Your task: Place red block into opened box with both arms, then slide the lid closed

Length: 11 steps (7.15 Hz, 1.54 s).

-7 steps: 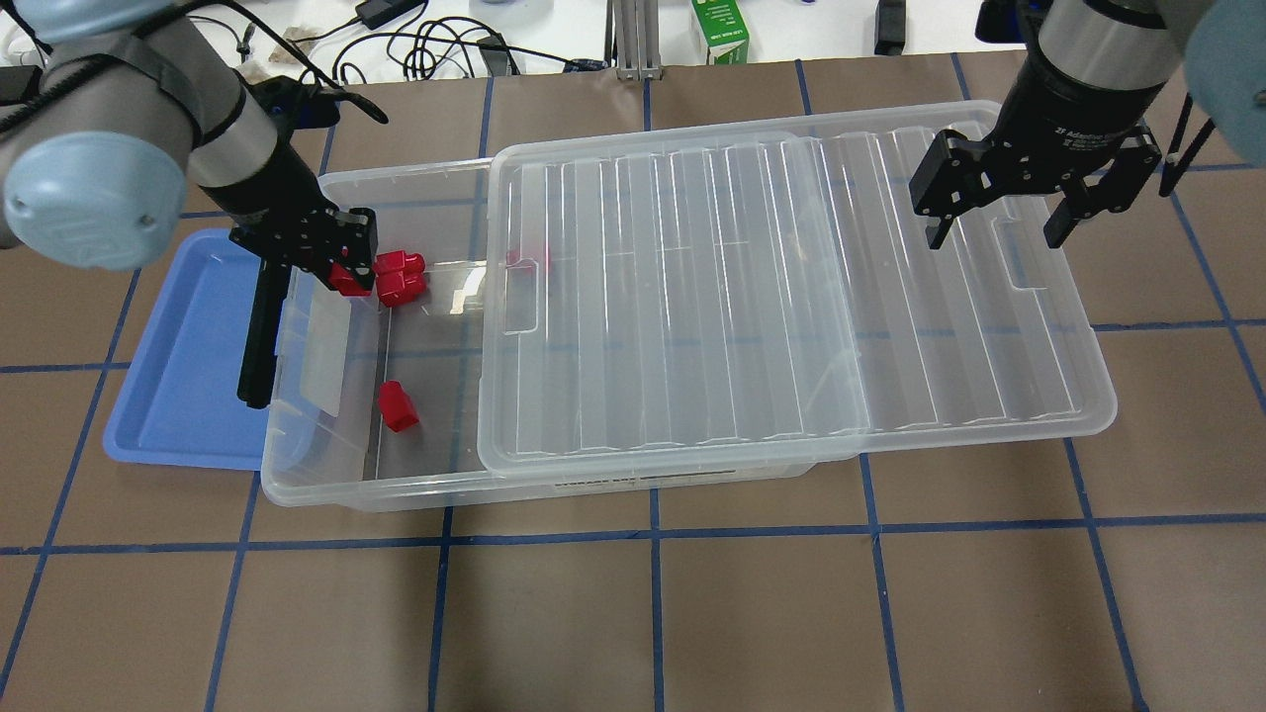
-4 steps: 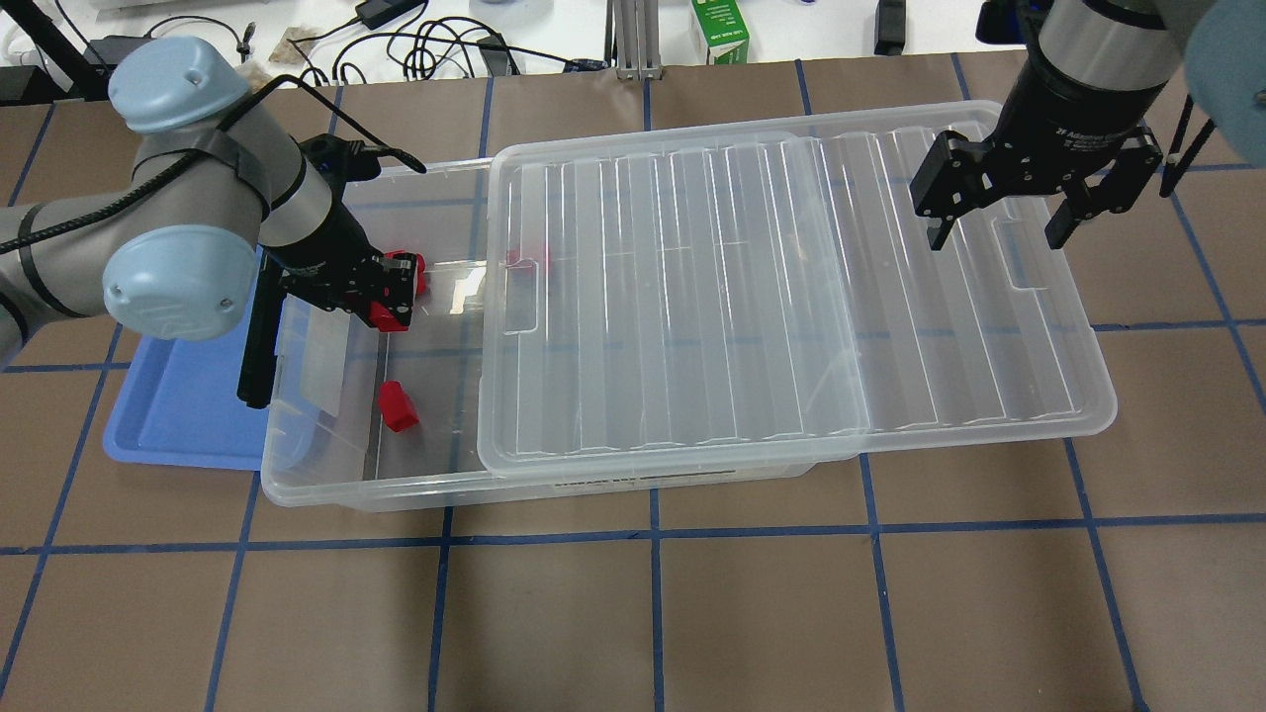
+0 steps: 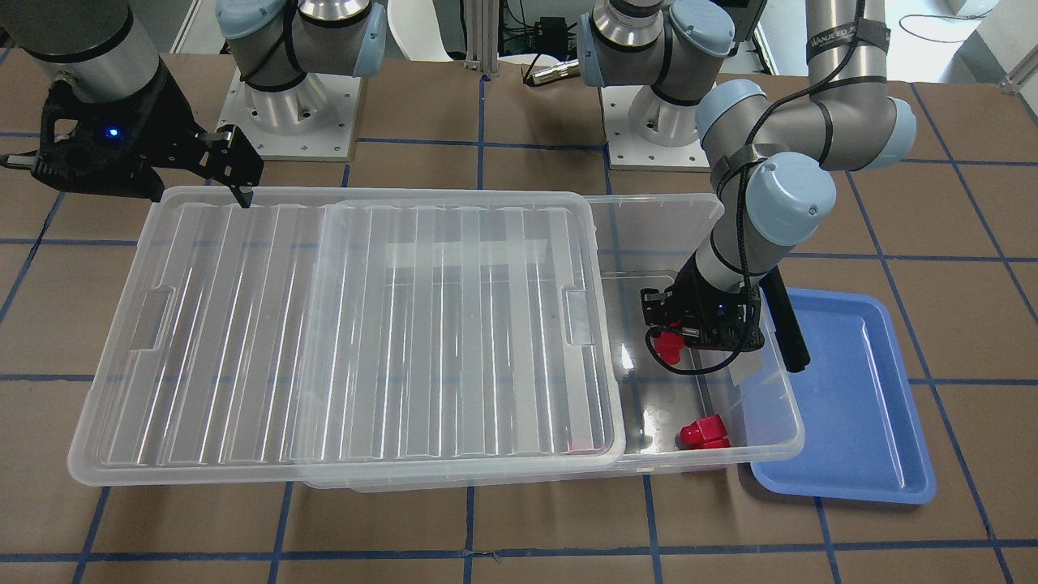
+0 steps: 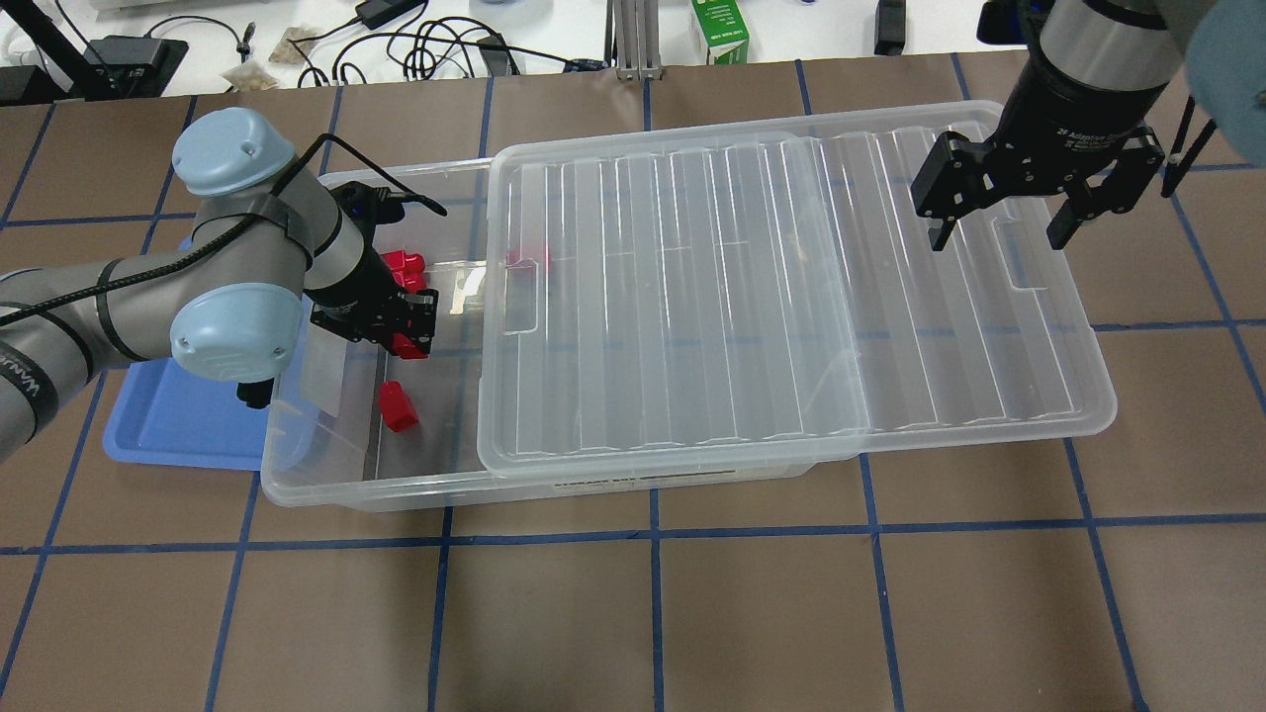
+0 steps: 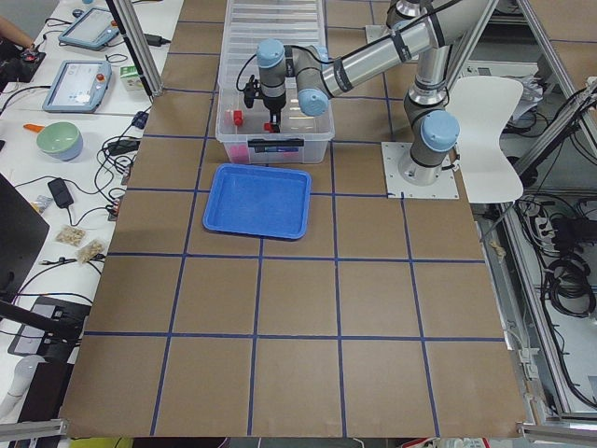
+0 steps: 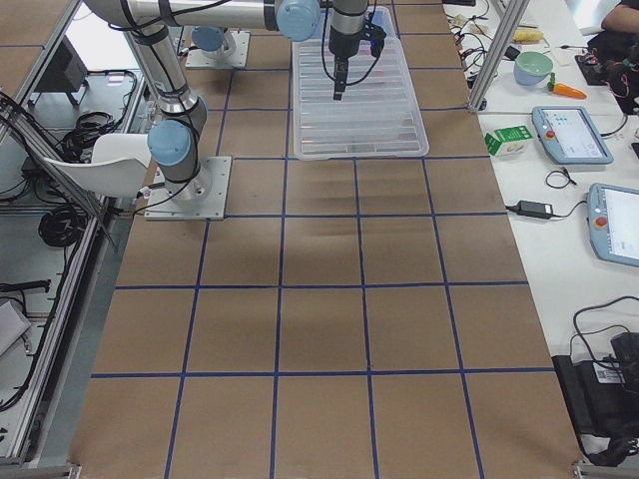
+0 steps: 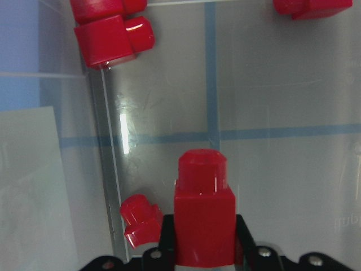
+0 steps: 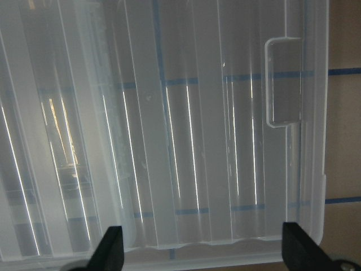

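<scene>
The red block (image 7: 203, 220) is being clamped in the left gripper (image 4: 415, 329) over the box's (image 4: 346, 497) uncovered end, seemingly clear of the lid's (image 4: 692, 297) edge.

One box (image 4: 297, 473), one lid (image 4: 791, 297) and one blue tray (image 4: 168, 425) sit on the table (image 4: 653, 613) under two arms, the left arm (image 4: 247, 247) and the right arm (image 4: 1088, 49). One green carton (image 4: 720, 35) stands beyond the far edge. The red block (image 4: 399, 407) appears five times: four loose in the box, one in the left gripper (image 4: 406, 342).
</scene>
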Available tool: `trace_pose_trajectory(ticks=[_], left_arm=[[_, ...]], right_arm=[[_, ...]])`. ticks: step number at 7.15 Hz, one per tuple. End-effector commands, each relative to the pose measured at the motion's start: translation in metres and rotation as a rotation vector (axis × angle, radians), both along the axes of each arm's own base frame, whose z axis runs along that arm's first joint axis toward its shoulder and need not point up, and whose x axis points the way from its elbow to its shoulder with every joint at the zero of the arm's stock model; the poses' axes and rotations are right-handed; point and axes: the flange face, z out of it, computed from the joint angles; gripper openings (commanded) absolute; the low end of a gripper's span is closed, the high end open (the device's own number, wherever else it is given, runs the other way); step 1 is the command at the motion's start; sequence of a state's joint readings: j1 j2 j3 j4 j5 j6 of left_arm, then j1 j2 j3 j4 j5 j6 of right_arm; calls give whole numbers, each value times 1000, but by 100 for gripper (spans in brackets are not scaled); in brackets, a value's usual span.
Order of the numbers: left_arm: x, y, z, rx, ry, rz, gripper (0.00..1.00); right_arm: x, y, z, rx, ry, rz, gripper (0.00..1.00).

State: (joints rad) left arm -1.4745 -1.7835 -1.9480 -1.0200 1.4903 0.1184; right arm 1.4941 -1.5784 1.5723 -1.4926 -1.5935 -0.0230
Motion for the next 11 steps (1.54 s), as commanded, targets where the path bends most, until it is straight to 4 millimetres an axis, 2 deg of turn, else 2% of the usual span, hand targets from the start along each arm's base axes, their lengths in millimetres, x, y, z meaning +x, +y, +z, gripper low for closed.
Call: trace_pose_trajectory(ticks=[1, 4, 5, 6, 7, 8, 9, 10, 11], left_arm=[[-6, -4, -22, 0, 0, 10, 0], [-8, -7, -41, 31, 1, -1, 0], [-8, -8, -45, 37, 0, -6, 16], [-8, -7, -47, 42, 1, -6, 59], [-7, -12, -43, 28, 0, -4, 79], [-8, -12, -35, 15, -3, -6, 81], [-9, -13, -16, -25, -8, -12, 88], [-8, -21, 17, -62, -23, -12, 92], [-6, -29, 49, -46, -28, -12, 93]], right_arm=[[0, 0, 0, 0, 0, 0, 100], [0, 0, 0, 0, 0, 0, 100], [0, 0, 0, 0, 0, 0, 100], [0, 0, 0, 0, 0, 0, 100], [0, 0, 0, 0, 0, 2, 100], [0, 1, 0, 5, 0, 2, 100], [0, 0, -1, 6, 1, 2, 100], [-1, 0, -2, 11, 1, -1, 100], [-2, 0, -2, 11, 1, -3, 100]])
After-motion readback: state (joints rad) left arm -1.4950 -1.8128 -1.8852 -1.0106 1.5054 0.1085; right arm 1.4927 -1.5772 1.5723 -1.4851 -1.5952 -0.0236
